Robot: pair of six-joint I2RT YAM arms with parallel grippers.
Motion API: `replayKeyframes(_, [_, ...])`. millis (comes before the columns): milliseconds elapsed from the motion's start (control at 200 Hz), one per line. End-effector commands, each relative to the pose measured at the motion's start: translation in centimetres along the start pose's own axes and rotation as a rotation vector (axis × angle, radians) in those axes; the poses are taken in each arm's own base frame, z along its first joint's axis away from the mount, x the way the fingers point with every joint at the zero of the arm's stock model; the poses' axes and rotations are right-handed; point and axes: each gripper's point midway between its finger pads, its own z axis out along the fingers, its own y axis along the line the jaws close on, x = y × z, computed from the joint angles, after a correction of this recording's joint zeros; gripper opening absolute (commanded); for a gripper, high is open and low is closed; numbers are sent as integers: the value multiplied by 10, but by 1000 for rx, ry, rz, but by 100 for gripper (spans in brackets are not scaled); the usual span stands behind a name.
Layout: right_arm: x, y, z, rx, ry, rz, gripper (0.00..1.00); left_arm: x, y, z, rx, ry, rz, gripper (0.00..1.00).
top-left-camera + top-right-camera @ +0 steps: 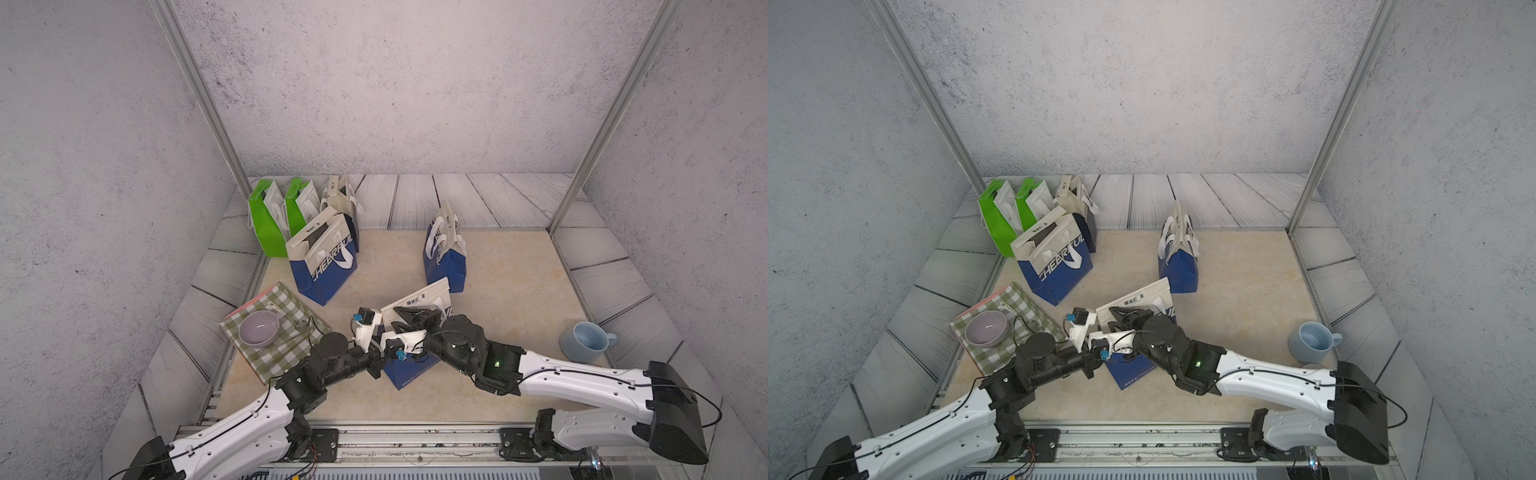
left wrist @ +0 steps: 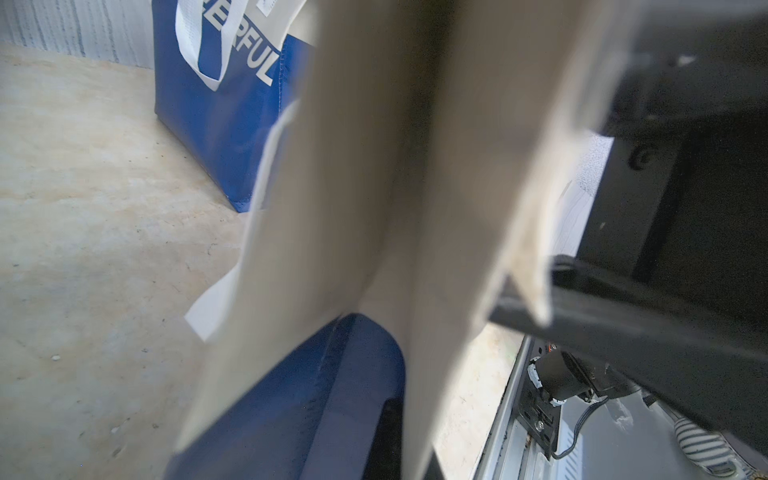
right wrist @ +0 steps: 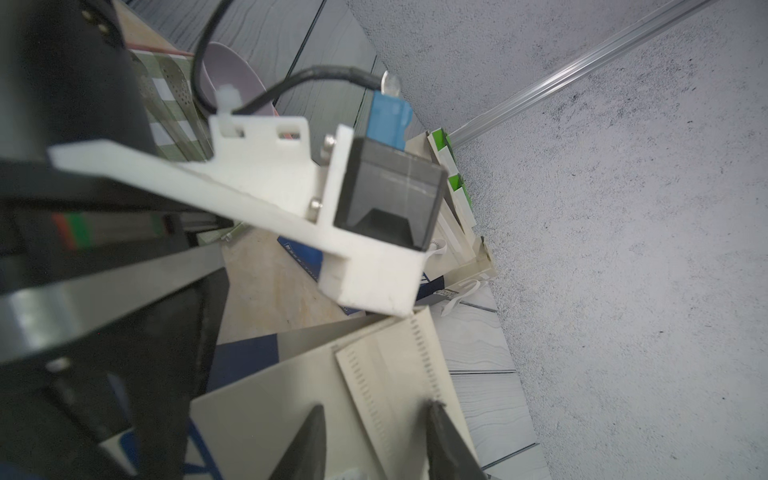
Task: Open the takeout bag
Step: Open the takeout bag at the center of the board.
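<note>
Both arms meet at the takeout bag [image 1: 415,297], front centre of the table [image 1: 511,291]

Bag blue below, cream above, leaning, mouth partly parted. Left gripper [image 1: 377,334] pressed together, mostly hidden under the right arm's camera bracket in both top views; the left wrist view, blurred, shows the bag's cream edge running right up to it, so it looks pinched. Right gripper [image 3: 376,407] spread, its dark fingers [image 3: 309,440] either side of a stitched patch on the cream panel. Bowl [image 1: 258,328] on the robot's left, mug [image 1: 584,340] on its right, both well apart from the bag
</note>
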Motion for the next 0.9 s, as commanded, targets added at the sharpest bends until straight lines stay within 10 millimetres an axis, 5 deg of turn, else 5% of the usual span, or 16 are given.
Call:
replayKeyframes(0, [-1, -5, 2, 44, 6, -6, 38, -33, -26, -4, 80, -88, 25, 0])
replayKeyframes(580, [2, -15, 7, 96, 33, 21, 16, -27, -26, -1, 84, -70, 28, 0])
replayKeyframes(726, [2, -17, 4, 90, 42, 46, 0, -24, -24, -1, 77, -64, 26, 0])
replayKeyframes(896, [-1, -21, 1, 84, 37, 91, 0, -24, -23, -1, 73, -61, 27, 0])
